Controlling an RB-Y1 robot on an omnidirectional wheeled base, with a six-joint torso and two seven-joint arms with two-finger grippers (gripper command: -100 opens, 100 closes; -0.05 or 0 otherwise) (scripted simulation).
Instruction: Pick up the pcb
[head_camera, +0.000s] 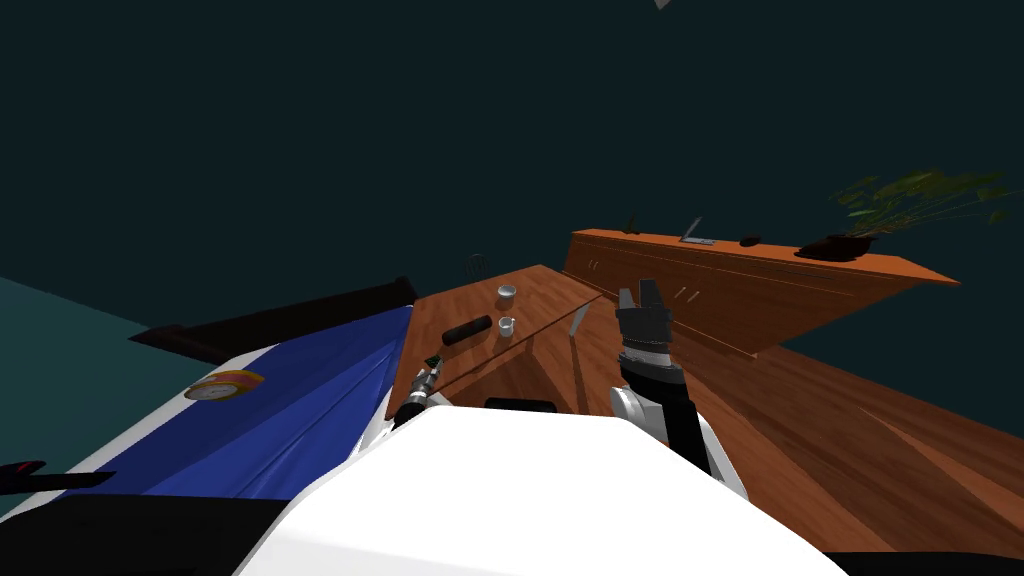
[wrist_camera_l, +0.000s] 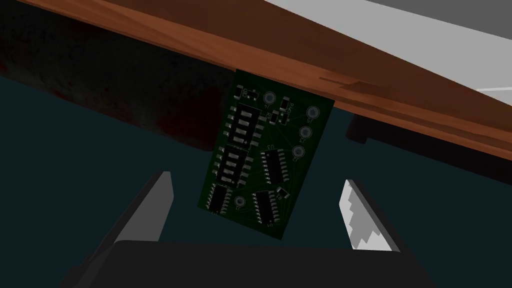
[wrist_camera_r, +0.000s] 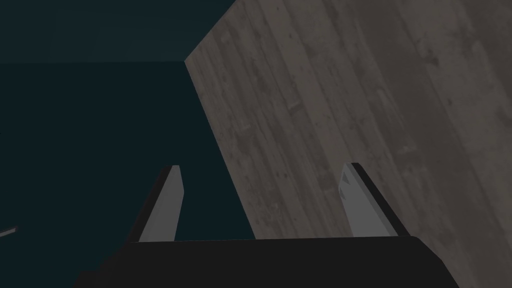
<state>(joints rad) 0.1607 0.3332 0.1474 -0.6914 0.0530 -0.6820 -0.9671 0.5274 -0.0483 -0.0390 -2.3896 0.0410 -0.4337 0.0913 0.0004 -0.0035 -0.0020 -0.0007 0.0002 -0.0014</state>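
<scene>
- Your left jaws are spread wide and pinch nothing. The two grey fingers (wrist_camera_l: 150, 215) stand far apart.
- The pcb (wrist_camera_l: 267, 152) shows in the gap between them, a bit past the tips, and it touches neither one (it is dark green, with little black chips and round silver dots).
- The far end of the pcb meets the brown wooden edge of the bench (wrist_camera_l: 210, 42). You cannot tell from here if it lies flat on the wood.
- From the head camera, your left arm (head_camera: 423, 385) reaches to the near edge of the bench, just beside a blue bed cover (head_camera: 300, 400).
- Farther along the bench top lie a dark roll (head_camera: 467, 330), a white cup (head_camera: 507, 293) and a white bowl (head_camera: 506, 326), all near each other.
- Your right jaws are spread too and hold nothing. Your right arm (head_camera: 650, 350) is held up over the bench, well apart from the pcb.
- Behind the bench stands a long brown cabinet (head_camera: 700, 290) with a leafy plant (head_camera: 910, 195) near one end.
</scene>
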